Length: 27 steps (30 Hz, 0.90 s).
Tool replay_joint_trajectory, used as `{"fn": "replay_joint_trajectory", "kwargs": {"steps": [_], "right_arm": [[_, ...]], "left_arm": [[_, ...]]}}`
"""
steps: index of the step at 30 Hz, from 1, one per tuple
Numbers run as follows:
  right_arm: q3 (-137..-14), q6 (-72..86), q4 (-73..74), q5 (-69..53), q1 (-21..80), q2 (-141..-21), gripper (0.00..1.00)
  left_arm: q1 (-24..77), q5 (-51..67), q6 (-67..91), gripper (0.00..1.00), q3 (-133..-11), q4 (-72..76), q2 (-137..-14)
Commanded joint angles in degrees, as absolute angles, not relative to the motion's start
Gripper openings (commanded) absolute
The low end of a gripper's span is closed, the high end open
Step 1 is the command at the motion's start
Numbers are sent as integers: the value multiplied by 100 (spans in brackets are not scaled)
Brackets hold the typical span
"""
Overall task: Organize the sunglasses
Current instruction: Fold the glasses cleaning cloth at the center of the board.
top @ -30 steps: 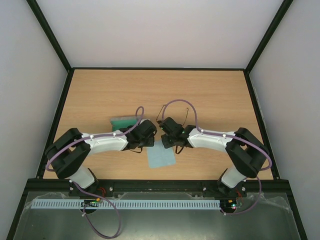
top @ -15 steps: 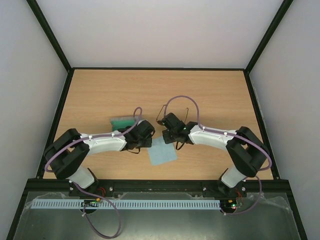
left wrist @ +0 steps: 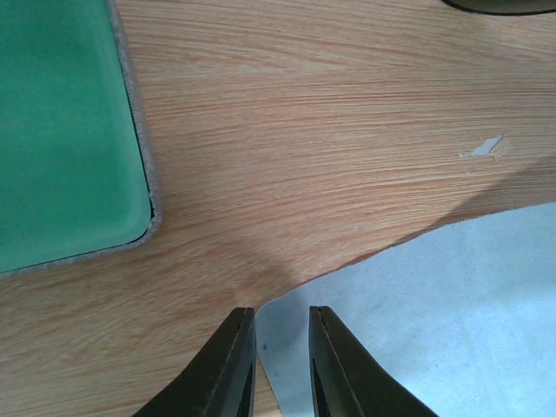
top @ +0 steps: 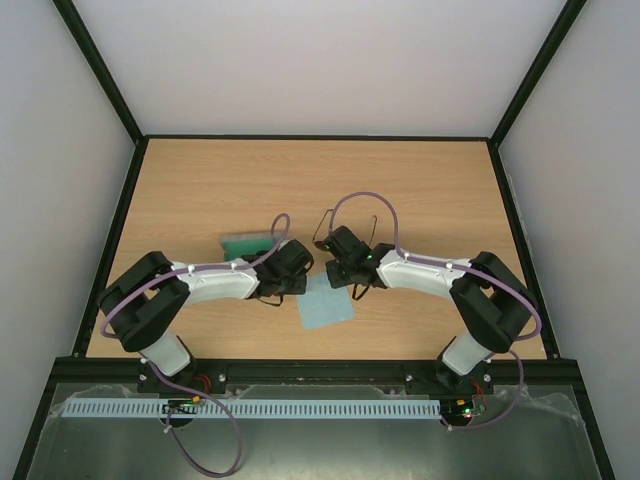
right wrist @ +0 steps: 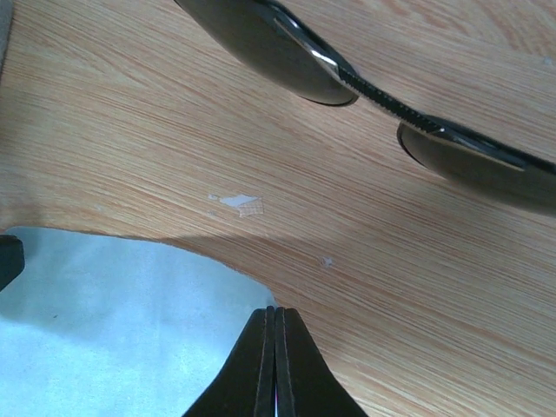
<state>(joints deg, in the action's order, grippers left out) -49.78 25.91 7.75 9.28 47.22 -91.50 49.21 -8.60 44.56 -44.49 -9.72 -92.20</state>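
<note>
Both grippers sit low at the light blue cloth (top: 325,306); the sunglasses (right wrist: 378,89) lie just beyond it.

The sunglasses rest on the wooden table (top: 200,190) past the cloth's far edge, lenses dark, clear of the cloth and touched by neither gripper. The left gripper (left wrist: 282,347) hangs over the cloth's left corner with its jaws parted by a narrow gap, through which the cloth shows lying flat, nothing clamped. The right gripper (right wrist: 275,347) has its jaws pressed fully together, tips at the cloth's far edge; whether they pinch any fabric cannot be told. The grey case (left wrist: 61,130), green lining up, lies left of the cloth, near but apart.
</note>
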Motion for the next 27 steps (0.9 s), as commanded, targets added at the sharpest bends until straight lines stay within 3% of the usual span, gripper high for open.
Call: {"fn": "replay_joint_trajectory", "kwargs": {"steps": [1,14,17,27], "right_arm": [[-4854,2558,905,927,4711,-9202,1],[-4848,2542,871,898,4715,-9219,1],[-4839,2549,853,882,4711,-9226,1],[-4862,2581,945,859,4711,-9044,1]], "left_arm": [[4896,-931,4387,19,-4616,-1062,-9334],[4960,-1007,4450,10,-4496,-1221,-9484],[4979,-1019,4469,3,-4452,-1216,-9508],[5003,-990,4376,2,-4564,-1069,-9265]]}}
